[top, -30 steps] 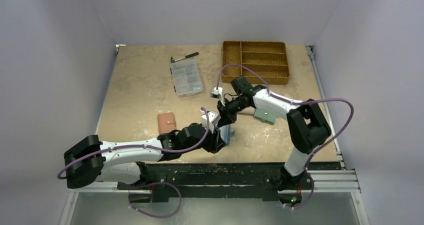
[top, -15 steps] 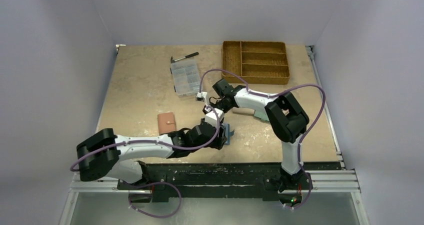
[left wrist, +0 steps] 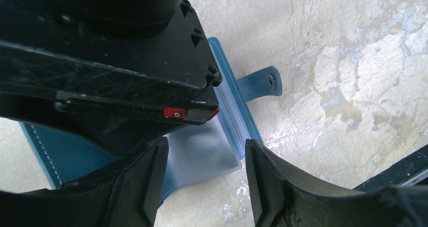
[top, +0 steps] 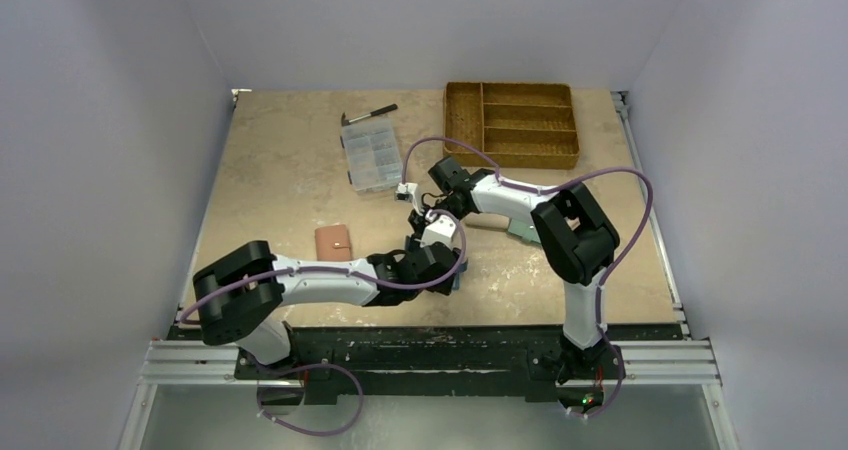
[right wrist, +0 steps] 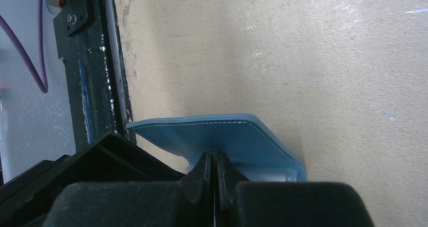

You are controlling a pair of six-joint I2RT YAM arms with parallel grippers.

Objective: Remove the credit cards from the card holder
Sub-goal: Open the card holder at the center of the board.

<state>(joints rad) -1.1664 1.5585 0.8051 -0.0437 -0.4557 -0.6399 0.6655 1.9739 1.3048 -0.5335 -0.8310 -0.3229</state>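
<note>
The dark blue card holder (left wrist: 237, 93) lies open on the table, its snap tab (left wrist: 262, 80) pointing right; it also shows in the top view (top: 459, 272). My left gripper (left wrist: 202, 186) is open, its fingers either side of a greyish sheet (left wrist: 202, 149) in the holder's lighter blue inside; I cannot tell card from clear sleeve. My right gripper (right wrist: 215, 159) is shut, its tips pinching at the holder's raised blue flap (right wrist: 222, 133), with a thin pale sliver in the gap. In the left wrist view the right gripper (left wrist: 192, 111) sits just above my left fingers. No loose card shows.
A pink-brown wallet (top: 333, 242) lies left of the grippers. A pale teal wallet (top: 525, 232) lies under the right arm. A clear organiser box (top: 372, 158) and a hammer (top: 370, 114) are at the back, a wicker tray (top: 512, 122) back right. The black table rail (right wrist: 96, 86) is close.
My right gripper swung left and down onto the holder. My left arm slid right, and the holder stayed in about the same place on the table.
</note>
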